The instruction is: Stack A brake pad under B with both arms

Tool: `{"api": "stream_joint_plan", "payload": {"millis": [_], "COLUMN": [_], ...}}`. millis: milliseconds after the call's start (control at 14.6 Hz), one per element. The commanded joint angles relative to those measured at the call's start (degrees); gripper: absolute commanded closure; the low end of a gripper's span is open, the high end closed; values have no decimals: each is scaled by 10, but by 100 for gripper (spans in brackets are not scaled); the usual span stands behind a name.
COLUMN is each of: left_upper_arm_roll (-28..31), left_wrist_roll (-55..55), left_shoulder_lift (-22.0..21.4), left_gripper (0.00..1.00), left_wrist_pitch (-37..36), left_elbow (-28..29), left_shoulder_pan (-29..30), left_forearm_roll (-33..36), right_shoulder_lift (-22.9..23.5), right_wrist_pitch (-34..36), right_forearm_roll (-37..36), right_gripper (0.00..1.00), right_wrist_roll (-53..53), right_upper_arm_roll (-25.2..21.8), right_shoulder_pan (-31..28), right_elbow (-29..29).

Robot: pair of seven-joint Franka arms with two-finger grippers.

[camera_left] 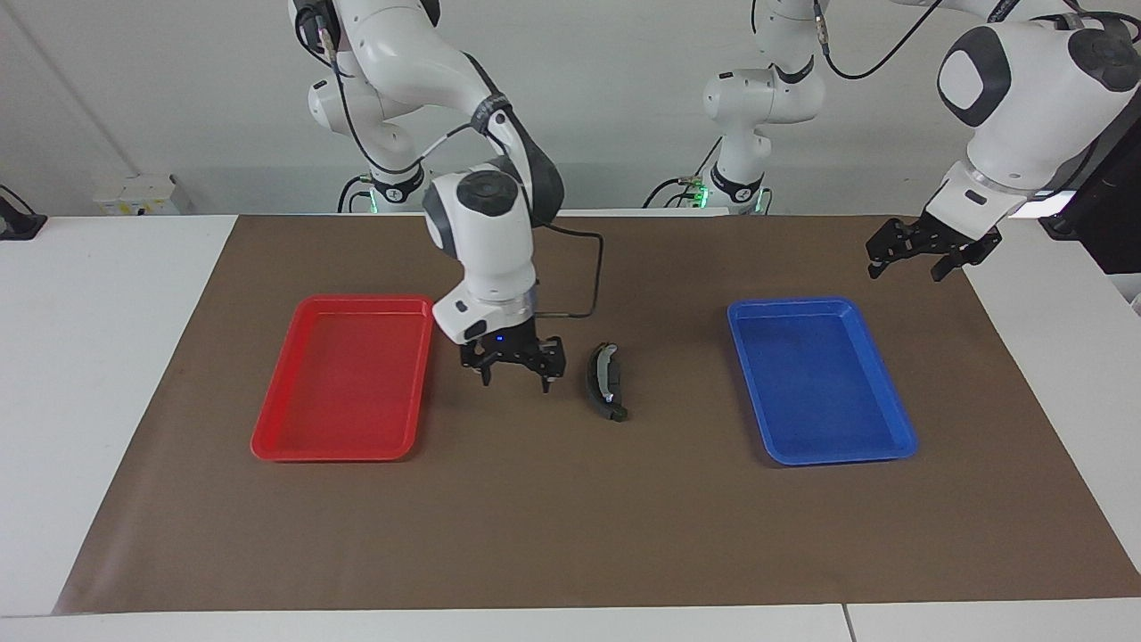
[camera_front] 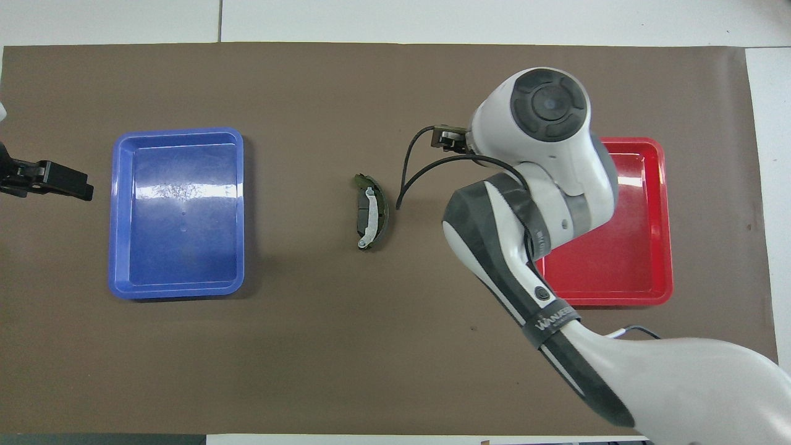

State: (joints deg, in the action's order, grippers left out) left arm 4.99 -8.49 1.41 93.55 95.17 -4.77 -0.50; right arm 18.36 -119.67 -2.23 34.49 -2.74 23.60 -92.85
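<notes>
Currently, in the facing view from left to right, a red tray (camera_left: 341, 379) is seen toward the right arm's end of the brown mat (camera_left: 570, 535), and nothing is seen in it. Just beside the tray, at its 3 o'clock in that view, the right gripper (camera_left: 514, 364) is held low over the mat, its fingers spread apart and nothing between them. At the gripper's 3 o'clock the stack is found on the mat, near the gripper but apart from it: the long brake piece (camera_left: 605, 379) with its silvery strip is laid on top of the short dark pad (camera_front: 382, 210), of which only an edge is seen. A blue tray (camera_left: 818, 379) follows, also with nothing in it. At its 1 o'clock the left gripper (camera_left: 918, 248) is held raised over the mat's edge, fingers parted and holding nothing.
</notes>
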Motion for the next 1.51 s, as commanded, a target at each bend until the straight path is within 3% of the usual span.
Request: {"api": "stream_joint_plan", "payload": {"millis": [0, 480, 686, 891, 1097, 1440], "left_upper_arm_roll": [-2, -2, -3, -2, -3, -3], "left_wrist_roll": [-8, -8, -8, -8, -8, -8], "left_shoulder_lift": [3, 3, 3, 3, 3, 3], "left_gripper": [0, 0, 0, 0, 0, 0], "left_wrist_pitch": [-12, -12, -12, -12, -12, -12], "left_elbow": [-9, -9, -9, -9, -9, -9], "left_shoulder_pan": [8, 8, 8, 8, 8, 8], "left_forearm_roll": [-8, -8, -8, -8, -8, -8], "right_shoulder_lift": [-58, -168, -195, -211, -211, -206], "right_wrist_pitch": [71, 214, 253, 291, 275, 309], "right_forearm_roll": [-9, -9, -3, 0, 1, 6], "right_gripper": [1, 1, 1, 1, 1, 1], "right_wrist_roll": [-47, -208, -240, -244, -247, -302], "right_upper_arm_roll": [10, 10, 10, 8, 11, 12], "right_shoulder_pan": [-45, -180, -217, -220, -214, -215], "right_elbow": [-22, -21, -15, -12, -13, 8]}}
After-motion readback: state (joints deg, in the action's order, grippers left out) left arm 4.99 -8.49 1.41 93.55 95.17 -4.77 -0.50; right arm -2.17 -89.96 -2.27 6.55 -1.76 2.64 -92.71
